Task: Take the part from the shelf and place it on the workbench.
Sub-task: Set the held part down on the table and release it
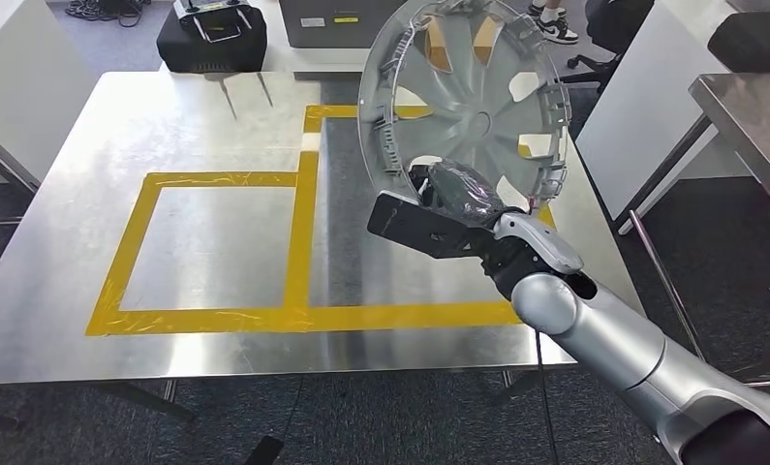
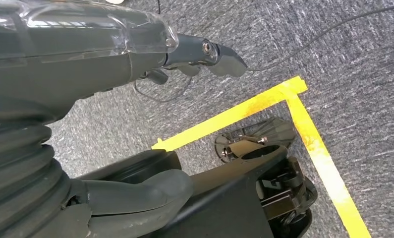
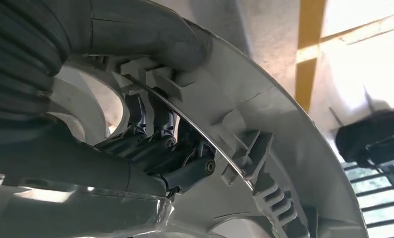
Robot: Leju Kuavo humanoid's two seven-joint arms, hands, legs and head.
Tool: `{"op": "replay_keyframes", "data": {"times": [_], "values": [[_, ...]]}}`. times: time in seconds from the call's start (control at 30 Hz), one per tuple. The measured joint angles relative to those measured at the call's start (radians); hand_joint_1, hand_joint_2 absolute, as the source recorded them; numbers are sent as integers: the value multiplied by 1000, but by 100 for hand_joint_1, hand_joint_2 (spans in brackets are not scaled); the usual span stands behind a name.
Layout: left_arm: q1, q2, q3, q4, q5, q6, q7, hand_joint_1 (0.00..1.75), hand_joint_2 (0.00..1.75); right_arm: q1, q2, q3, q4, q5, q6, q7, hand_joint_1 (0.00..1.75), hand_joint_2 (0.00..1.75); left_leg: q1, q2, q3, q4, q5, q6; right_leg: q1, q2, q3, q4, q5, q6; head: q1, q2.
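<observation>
The part is a silver wheel cover, held upright over the right half of the steel workbench. My right hand grips its lower rim, above the yellow tape lines. Up close in the right wrist view, the thumb presses the outside of the rim and the dark fingers curl behind it. My left hand hangs over grey carpet, its fingers apart and nothing in them.
Yellow tape marks two rectangles on the workbench. A black case stands beyond the far edge. A second steel table is at the right. A person's shoes show at the top. Yellow floor tape lies below the left hand.
</observation>
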Motion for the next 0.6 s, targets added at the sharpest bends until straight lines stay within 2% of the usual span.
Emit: {"op": "replay_keyframes", "data": {"times": [0.17,0.37,0.6], "values": [[-2,0,-2,0,-21,-5,17,0,175,-46,20,47,107,113,93,-1,175,175,0,-1,0,-1,0,0,0,0,0,0,0,0,1,0],[-11,-5,-11,0,-37,-20,17,0,175,-88,86,114,292,240,161,-63,175,175,0,-1,0,-1,0,0,0,-1,0,0,0,0,1,0],[-18,-10,-22,0,-62,-42,-18,0,175,-96,154,166,441,253,227,-150,175,175,0,-4,0,-1,0,0,0,-1,0,-1,0,0,2,0]]}}
